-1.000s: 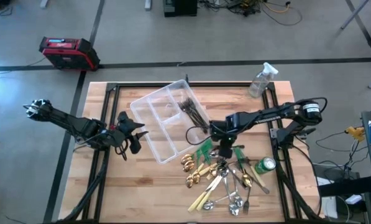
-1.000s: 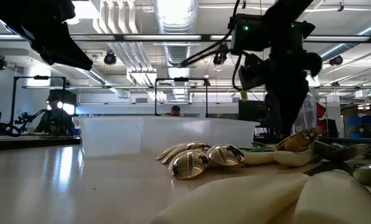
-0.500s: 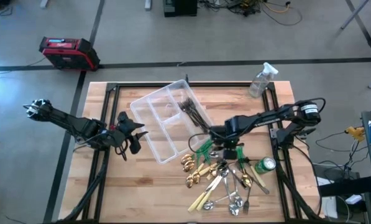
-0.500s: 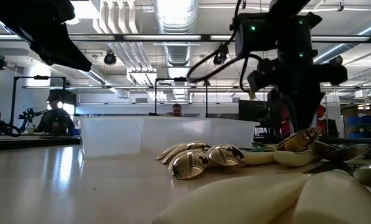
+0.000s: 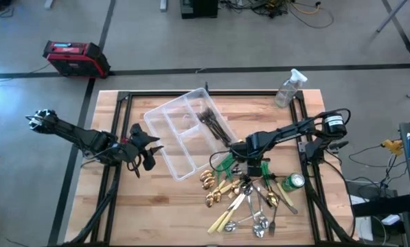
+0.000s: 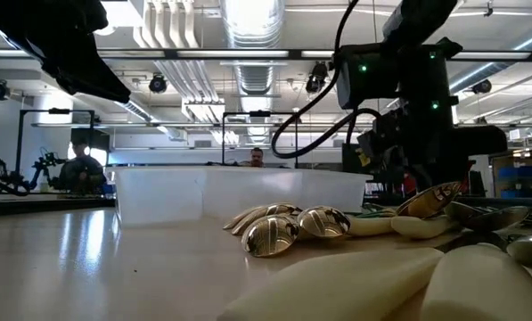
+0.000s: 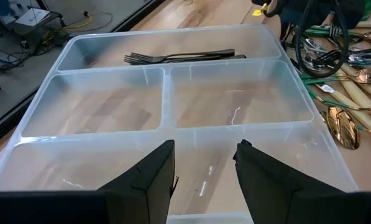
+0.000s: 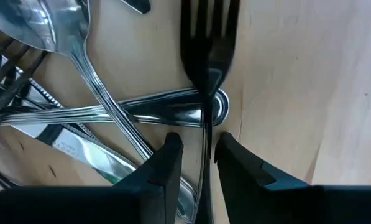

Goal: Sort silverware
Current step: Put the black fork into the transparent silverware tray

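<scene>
Silverware, a loose heap of gold spoons, shiny silver spoons, green-handled pieces and cream-handled knives [image 5: 249,195], lies on the wooden desk [image 5: 156,213] under your right gripper [image 8: 199,155]. Between its fingers, which stand narrowly apart, runs the thin handle of a dark metal fork [image 8: 208,43]; its tines lie beyond the fingertips, over a crossing silver spoon handle [image 8: 141,106]. Whether the pads grip the handle or only flank it, you cannot tell.

The step in hand looks like picking a dark fork. Next, close firmly on that handle alone, lift clear of the crossed spoons, and carry it to the clear plastic divided tray [image 7: 173,134], whose far compartment ahead of your left gripper [image 7: 204,165] already holds dark forks [image 7: 179,57]. Left fingers hover fairly wide at the tray's near wall.

Compared with a second ago, your right arm has swung lower over the heap and its fingers have parted from shut.
</scene>
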`<action>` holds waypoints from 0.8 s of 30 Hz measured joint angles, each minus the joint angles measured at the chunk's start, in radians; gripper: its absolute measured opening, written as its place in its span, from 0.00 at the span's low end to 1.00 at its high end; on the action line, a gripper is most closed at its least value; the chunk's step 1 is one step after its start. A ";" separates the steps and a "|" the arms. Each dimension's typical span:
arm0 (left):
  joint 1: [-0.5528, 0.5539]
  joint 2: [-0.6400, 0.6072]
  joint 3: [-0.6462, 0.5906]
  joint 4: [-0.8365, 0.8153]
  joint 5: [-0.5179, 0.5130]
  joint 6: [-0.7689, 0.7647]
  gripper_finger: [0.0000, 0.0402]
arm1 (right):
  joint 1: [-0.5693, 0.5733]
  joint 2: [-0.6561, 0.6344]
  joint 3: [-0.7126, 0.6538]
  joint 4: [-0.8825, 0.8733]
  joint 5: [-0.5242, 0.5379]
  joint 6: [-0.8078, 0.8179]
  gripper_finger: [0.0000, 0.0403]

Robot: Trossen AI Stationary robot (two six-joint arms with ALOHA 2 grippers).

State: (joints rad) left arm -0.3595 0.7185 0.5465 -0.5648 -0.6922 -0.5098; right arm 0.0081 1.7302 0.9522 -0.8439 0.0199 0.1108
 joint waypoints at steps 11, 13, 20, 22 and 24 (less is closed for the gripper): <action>0.000 0.000 0.000 -0.001 0.003 -0.006 0.39 | -0.033 0.002 -0.010 0.013 0.013 0.060 0.01; 0.000 0.000 0.000 -0.001 0.013 -0.008 0.39 | -0.033 -0.007 -0.004 0.004 0.018 0.085 0.01; -0.001 -0.001 0.000 -0.002 0.023 -0.008 0.39 | -0.019 -0.095 0.048 -0.089 0.008 0.132 0.00; -0.001 -0.002 0.000 -0.002 0.023 -0.008 0.39 | -0.019 -0.125 0.060 -0.113 -0.047 0.138 0.00; -0.001 -0.003 0.000 -0.002 0.023 -0.008 0.39 | -0.020 -0.157 0.071 -0.128 -0.105 0.163 0.00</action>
State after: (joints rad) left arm -0.3603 0.7155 0.5465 -0.5671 -0.6689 -0.5179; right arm -0.0120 1.5735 1.0234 -0.9718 -0.0853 0.2734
